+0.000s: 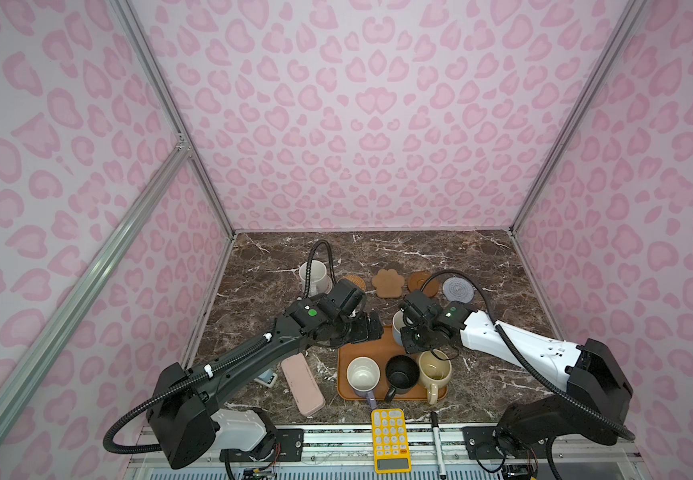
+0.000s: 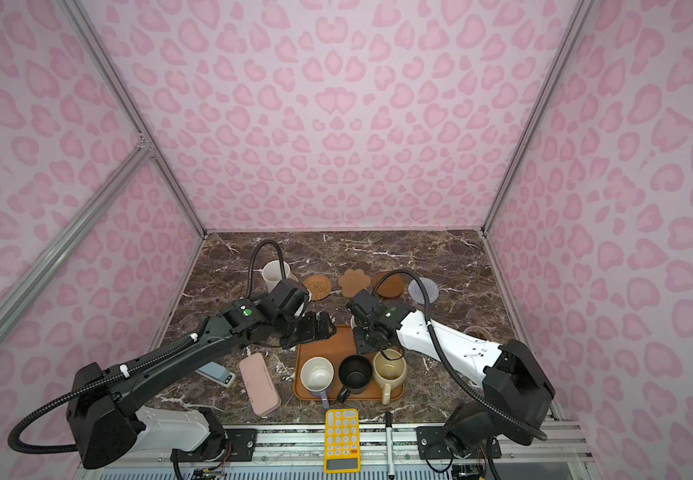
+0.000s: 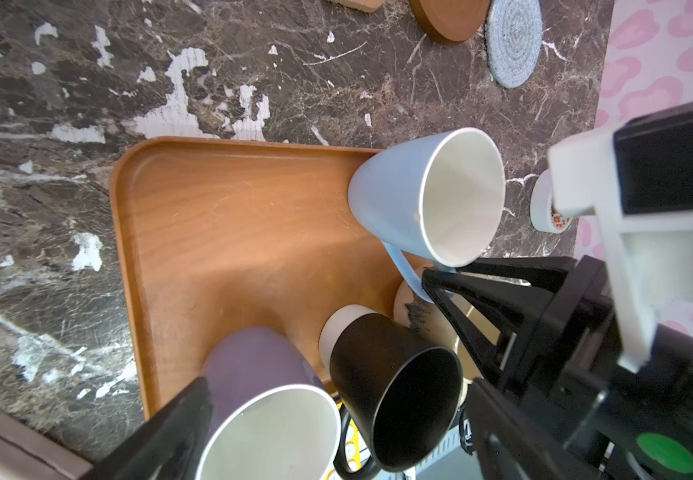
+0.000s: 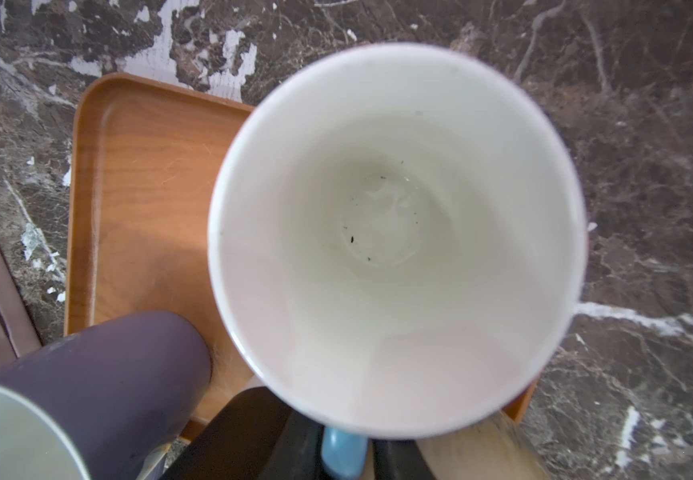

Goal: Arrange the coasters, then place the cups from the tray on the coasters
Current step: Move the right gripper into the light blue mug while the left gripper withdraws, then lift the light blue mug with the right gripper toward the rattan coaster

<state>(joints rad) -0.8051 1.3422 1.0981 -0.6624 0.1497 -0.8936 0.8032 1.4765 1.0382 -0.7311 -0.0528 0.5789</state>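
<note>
My right gripper (image 4: 344,453) is closing on the blue handle of the light blue cup (image 3: 390,199), at the far right corner of the orange-brown tray (image 1: 347,349). The lavender cup (image 1: 362,376), black cup (image 1: 401,372) and cream-yellow cup (image 1: 434,368) stand along the tray's near side. My left gripper (image 1: 372,328) hangs open over the tray's far left corner, holding nothing. At the back, the speckled white cup (image 1: 313,274) stands on the white woven coaster. Beside it lie the rattan coaster (image 2: 317,286), cork paw (image 1: 388,282), brown disc (image 1: 419,281) and grey-blue coaster (image 1: 457,289).
A pink oblong case (image 1: 302,386) lies left of the tray, with a small device (image 1: 266,378) half under my left arm. A yellow calculator (image 1: 389,440) and a marker pen (image 1: 438,440) sit at the front edge. A tape roll (image 3: 542,205) lies right of the tray.
</note>
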